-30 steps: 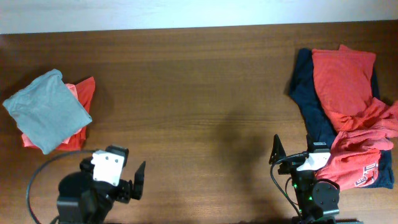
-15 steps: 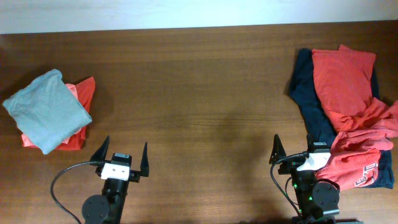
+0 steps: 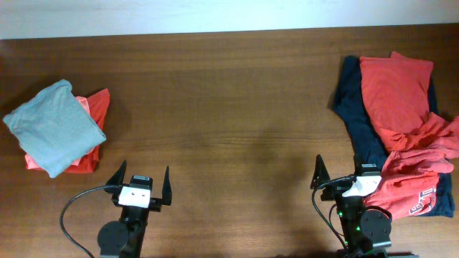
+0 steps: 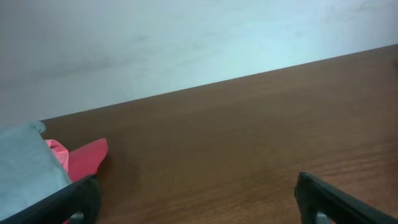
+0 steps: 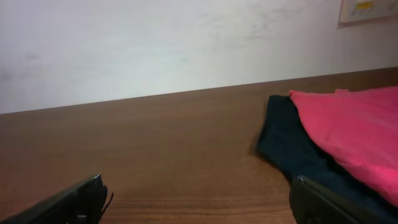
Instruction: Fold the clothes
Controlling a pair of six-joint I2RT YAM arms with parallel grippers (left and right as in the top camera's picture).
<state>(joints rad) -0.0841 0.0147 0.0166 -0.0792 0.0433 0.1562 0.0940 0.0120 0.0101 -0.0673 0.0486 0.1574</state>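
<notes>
A folded grey shirt (image 3: 51,125) lies on a folded red garment (image 3: 95,107) at the far left; both show in the left wrist view, grey shirt (image 4: 25,165), red garment (image 4: 84,158). An unfolded pile at the right holds a navy garment (image 3: 358,118) under red shirts (image 3: 398,89), with another red shirt (image 3: 412,190) nearer the front. The right wrist view shows the navy garment (image 5: 292,149) and a red shirt (image 5: 354,127). My left gripper (image 3: 140,182) is open and empty near the front edge. My right gripper (image 3: 337,174) is open and empty beside the pile.
The brown wooden table (image 3: 229,107) stretches between the two piles. A pale wall (image 5: 186,43) stands behind the far edge. A black cable (image 3: 72,208) loops by the left arm.
The left arm swung round from a turned-away pose to face the table a second ago, then shifted slightly. The right arm and the clothes have not moved.
</notes>
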